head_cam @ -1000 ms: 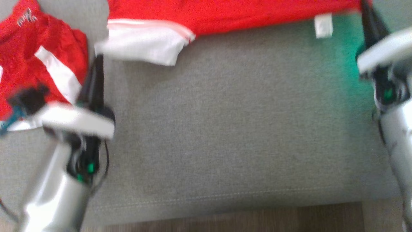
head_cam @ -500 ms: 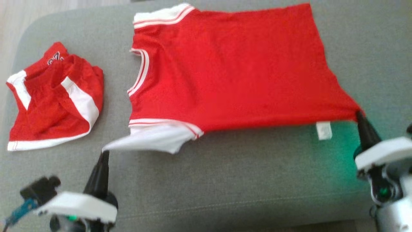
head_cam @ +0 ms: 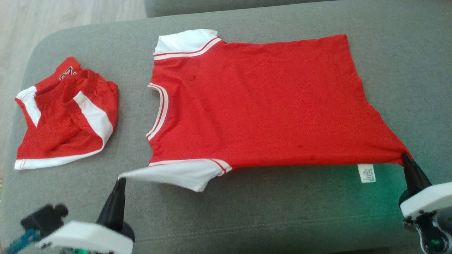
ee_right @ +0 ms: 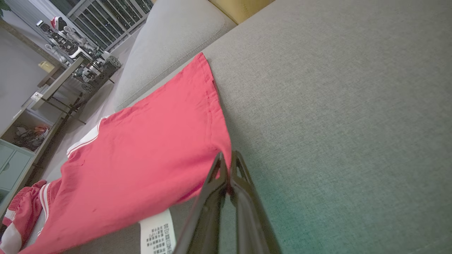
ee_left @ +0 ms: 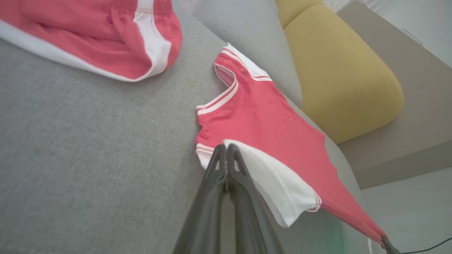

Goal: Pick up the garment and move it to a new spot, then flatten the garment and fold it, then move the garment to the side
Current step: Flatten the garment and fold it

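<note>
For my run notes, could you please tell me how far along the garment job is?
Done: the red shirt lies spread on the grey cushion. In hand: left hand pinches its white sleeve, right hand its hem corner, near edge lifted. Left: flattening, folding, moving aside.

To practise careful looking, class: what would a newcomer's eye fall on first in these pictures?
A red shirt with white sleeves lies spread across the middle of the grey sofa seat. The left gripper pinches its near sleeve and the right gripper its near bottom corner, holding that edge off the seat. Crumpled red shorts lie apart, to the shirt's left.
</note>
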Motion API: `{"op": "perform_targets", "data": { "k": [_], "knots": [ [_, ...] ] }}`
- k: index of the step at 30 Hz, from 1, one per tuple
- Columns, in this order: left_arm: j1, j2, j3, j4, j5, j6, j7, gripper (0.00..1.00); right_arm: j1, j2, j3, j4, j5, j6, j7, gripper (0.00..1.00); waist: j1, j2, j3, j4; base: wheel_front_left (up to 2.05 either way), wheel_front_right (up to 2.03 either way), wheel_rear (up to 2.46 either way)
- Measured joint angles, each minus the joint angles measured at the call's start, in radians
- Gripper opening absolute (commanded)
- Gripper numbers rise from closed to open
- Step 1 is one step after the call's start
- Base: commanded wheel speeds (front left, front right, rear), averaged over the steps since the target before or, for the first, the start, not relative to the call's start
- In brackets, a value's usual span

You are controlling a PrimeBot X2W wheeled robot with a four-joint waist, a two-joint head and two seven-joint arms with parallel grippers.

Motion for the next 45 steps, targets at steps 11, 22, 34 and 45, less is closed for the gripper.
{"op": "perform_targets", "data": {
  "k": [11,22,34,45],
  "knots": [
    [-0.299,-0.063,-0.035,0.146,0.028,-0.044,0.001,0.00,-0.220,0.013,-0.022,0.131,-0.006,0.000,0.099,0.00,0.0000,0.0000,0.057,-0.009,0.00,0.00,0.00],
    [-0.601,-0.124,-0.049,0.386,0.064,-0.128,-0.041,0.00,-0.484,0.012,-0.032,0.296,-0.027,0.000,0.104,0.00,0.0000,0.0000,0.163,0.010,0.00,0.00,0.00],
    [-0.739,-0.172,-0.062,0.567,0.107,-0.196,-0.121,1.00,-0.632,0.008,-0.025,0.383,-0.043,0.000,-0.002,1.00,0.0000,-0.0001,0.231,0.030,0.00,0.00,0.00],
    [-0.583,-0.157,-0.087,0.546,0.315,-0.156,-0.153,1.00,-0.435,0.006,0.030,0.225,0.012,0.000,-0.070,1.00,0.0000,0.0000,0.211,0.016,0.00,0.00,0.00]
  ]
}}
